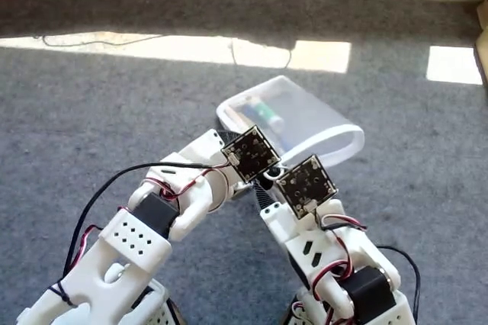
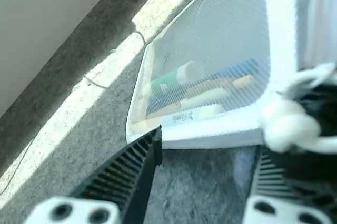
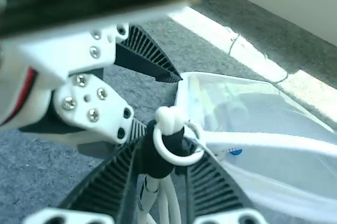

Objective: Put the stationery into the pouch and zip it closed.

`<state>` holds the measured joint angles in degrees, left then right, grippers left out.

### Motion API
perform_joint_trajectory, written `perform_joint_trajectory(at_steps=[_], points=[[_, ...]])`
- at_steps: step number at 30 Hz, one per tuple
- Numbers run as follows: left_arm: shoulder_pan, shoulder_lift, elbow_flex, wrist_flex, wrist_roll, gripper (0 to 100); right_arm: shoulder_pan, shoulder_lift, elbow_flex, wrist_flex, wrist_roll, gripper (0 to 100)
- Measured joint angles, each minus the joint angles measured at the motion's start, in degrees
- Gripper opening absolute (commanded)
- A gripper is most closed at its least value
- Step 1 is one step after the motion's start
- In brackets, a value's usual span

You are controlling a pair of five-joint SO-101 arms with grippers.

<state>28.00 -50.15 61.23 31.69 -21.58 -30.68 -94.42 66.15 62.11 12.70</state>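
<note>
The white mesh pouch [image 1: 305, 123] lies on its side on the grey carpeted counter [image 1: 91, 134], and both arms meet at the end of it nearest their bases. The stationery [image 2: 195, 95] is inside the pouch and shows through the mesh: a green-and-white tube [image 2: 174, 79], a blue pen [image 2: 239, 69] and some pale sticks lying along the pouch's lower wall.

The right tool [image 3: 166, 153] is clenched on the black zip pull [image 3: 152, 166] at that end of the pouch. Its two ribbed fingers [image 3: 116, 187] press in from either side. A knotted white cord [image 3: 168, 119] with a white ring stands out of the pull at the fingertips. The white zip band [image 3: 263, 142] runs from the pull along the pouch's edge; how far the zip is drawn cannot be told.

The left tool [image 2: 210, 142] is released, jaws wide apart, straddling the same end of the pouch. One fingertip [image 2: 155, 134] touches the pouch's white-trimmed corner. The other sits beside the zip pull, and whether it touches is unclear. A strip of sunlight [image 1: 320, 56] lies on the counter beyond the pouch.
</note>
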Motion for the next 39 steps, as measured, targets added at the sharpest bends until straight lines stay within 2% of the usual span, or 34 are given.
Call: perform_joint_trajectory(at_steps=[6, 13, 17, 33, 39], points=[[1.6, 0.0, 1.8, -3.9, 0.0, 26, 0.1, 0.4, -0.1, 0.0, -0.9, 0.5], [3.7, -0.6, 11.6, -19.4, 0.3, 20, 0.2, 0.6, 0.1, 0.3, -1.5, 0.5], [4.2, -0.3, 13.6, -24.7, 0.3, 17, 0.2, 0.6, 0.1, 0.4, -1.7, 0.5], [6.3, -0.1, 14.1, -25.6, 0.2, 1, 0.2, 0.3, 0.0, 0.4, -1.7, 0.5], [6.4, 0.0, 14.4, -25.6, 0.0, 1, 3.0, 0.0, 0.0, 0.3, -1.7, 0.5]])
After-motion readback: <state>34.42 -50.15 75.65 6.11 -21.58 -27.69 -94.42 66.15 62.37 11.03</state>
